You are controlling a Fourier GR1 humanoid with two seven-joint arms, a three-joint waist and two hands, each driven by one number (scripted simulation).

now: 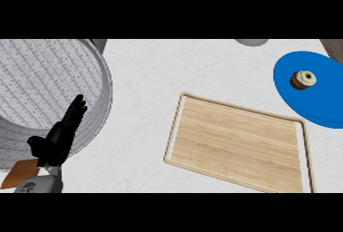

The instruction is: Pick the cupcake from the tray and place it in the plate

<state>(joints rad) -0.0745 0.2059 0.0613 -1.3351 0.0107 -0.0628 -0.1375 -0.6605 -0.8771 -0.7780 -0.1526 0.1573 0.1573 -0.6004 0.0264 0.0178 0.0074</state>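
— Looking at the upper right of the frame: the cupcake (pixel 303 80) already sits on the blue plate (pixel 320 97), tipped a little so its pale top faces the view. The wooden tray (pixel 237 144), centre to lower right, has nothing on it.

— So which step is in hand?

— Judging by how things lie, the placing looks done; nothing holds the cupcake.

— And the hands?

— Only the left hand (pixel 60 133) shows, at the lower left, its fingers straight and together, pointing up across the rim of a large grey woven basket (pixel 47 86). It grips nothing. The right hand is nowhere in the frame.

— What does the next move call for?

— Little, I'd say: check the cupcake rests steadily, well inside the plate's edge, and keep the arms clear of it.
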